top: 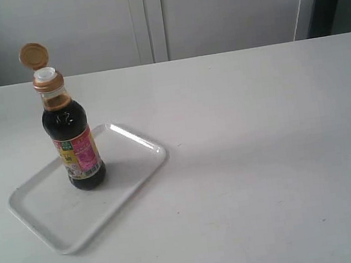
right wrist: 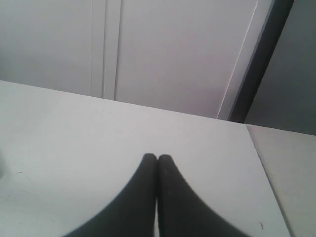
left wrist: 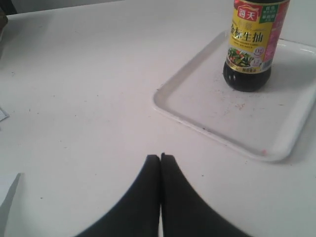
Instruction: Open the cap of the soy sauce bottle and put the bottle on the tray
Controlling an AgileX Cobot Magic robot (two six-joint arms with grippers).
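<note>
Bottle (top: 74,142) upright on tray (top: 44,218) near desk's left edge, cap (top: 33,56) flipped open; my left gripper (left wrist: 160,157) and right gripper (right wrist: 157,158) pressed closed, empty. Task looks complete; nothing remains.

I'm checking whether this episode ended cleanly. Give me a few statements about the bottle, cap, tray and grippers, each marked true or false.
1. The soy sauce bottle stands upright on the tray. True.
2. The cap is shut over the spout. False: it is flipped open, the white spout showing.
3. The left gripper holds the bottle. False: it is shut on nothing, apart from the tray.
4. The right gripper is shut and holds nothing. True.
5. The bottle is empty. False: dark liquid fills it.
</note>
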